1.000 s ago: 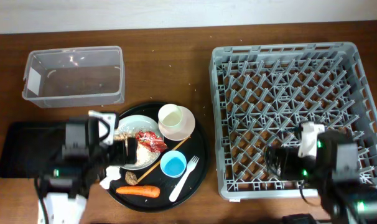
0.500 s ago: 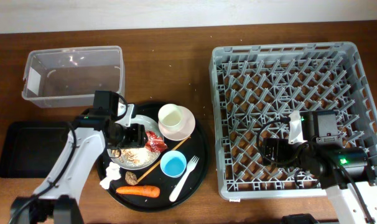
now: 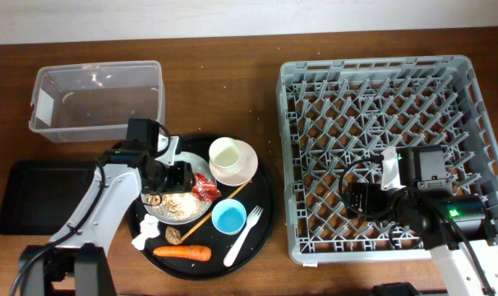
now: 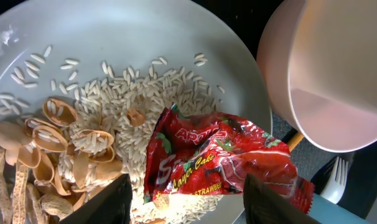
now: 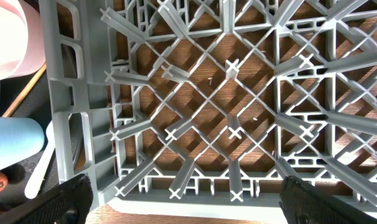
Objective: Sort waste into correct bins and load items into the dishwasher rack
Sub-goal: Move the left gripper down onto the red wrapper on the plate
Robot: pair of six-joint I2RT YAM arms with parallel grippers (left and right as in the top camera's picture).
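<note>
Wrapper [image 4: 219, 155] inside half-open left gripper [image 4: 190, 190], ungripped. Right gripper [image 5: 185, 193] spread, empty, over rack [image 5: 238, 93]. Both barely moved since half a second ago.

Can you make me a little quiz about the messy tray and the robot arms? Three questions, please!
1. True or false: the red wrapper lies on the white plate.
2. Pick one: what is the left gripper hovering over? A) the carrot B) the red wrapper C) the clear tub
3. Fill the gap: the small cup beside the fork is light ____.

Key: 1 true. 2 B. 3 blue.
</note>
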